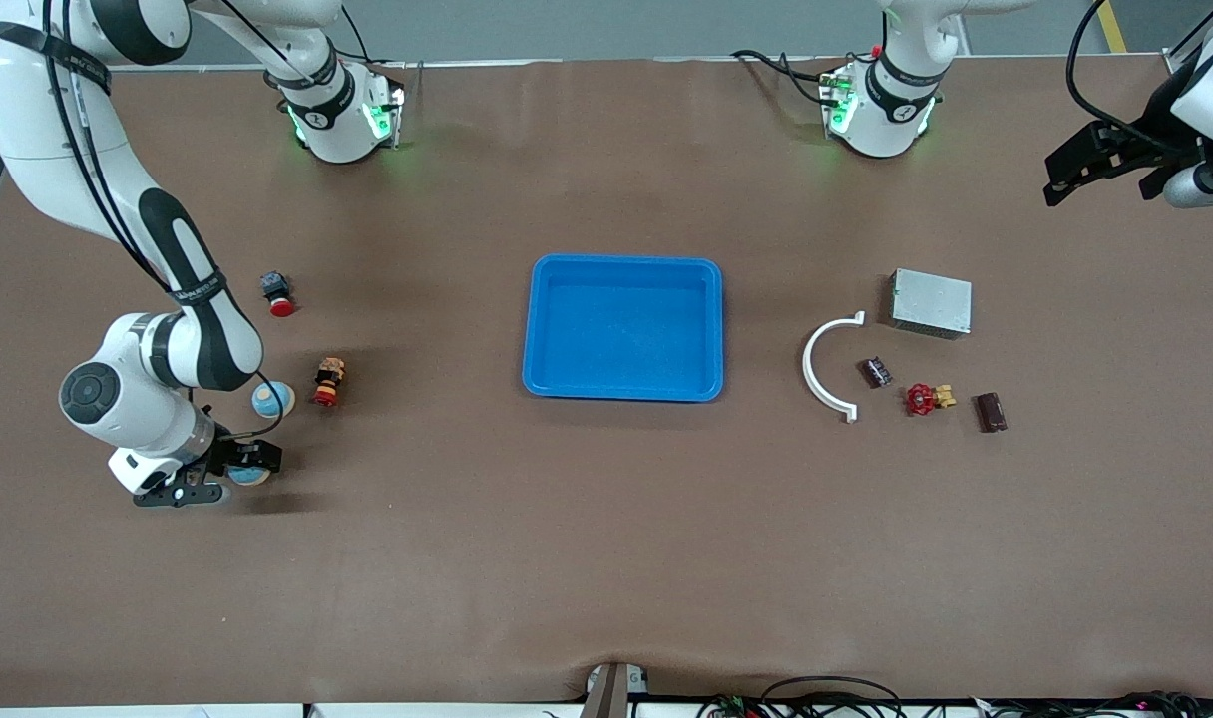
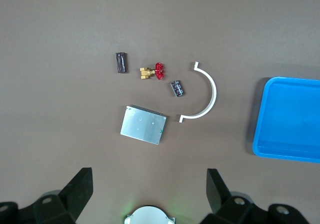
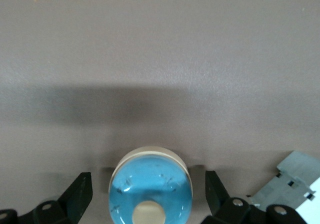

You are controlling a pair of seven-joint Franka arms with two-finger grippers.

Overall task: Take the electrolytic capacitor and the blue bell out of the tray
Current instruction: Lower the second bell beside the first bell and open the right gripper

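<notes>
A blue dome bell (image 1: 250, 475) with a cream button stands on the table toward the right arm's end. My right gripper (image 1: 229, 477) is low around it. In the right wrist view the bell (image 3: 150, 176) sits between the right gripper's (image 3: 148, 189) fingers, which are open with a gap on each side. The capacitor (image 1: 875, 372), a small dark cylinder, lies toward the left arm's end beside a white arc; it also shows in the left wrist view (image 2: 177, 88). My left gripper (image 1: 1060, 179) hangs high over that end of the table, and its fingers are open and empty (image 2: 150, 179).
A blue tray (image 1: 626, 261) lies mid-table. Around the capacitor are a white arc (image 1: 809, 364), a metal box (image 1: 931, 302), a red valve (image 1: 924, 399) and a brown block (image 1: 990, 411). A second blue bell (image 1: 272, 399), an orange part (image 1: 329, 381) and a red button (image 1: 279, 294) lie beside the right arm.
</notes>
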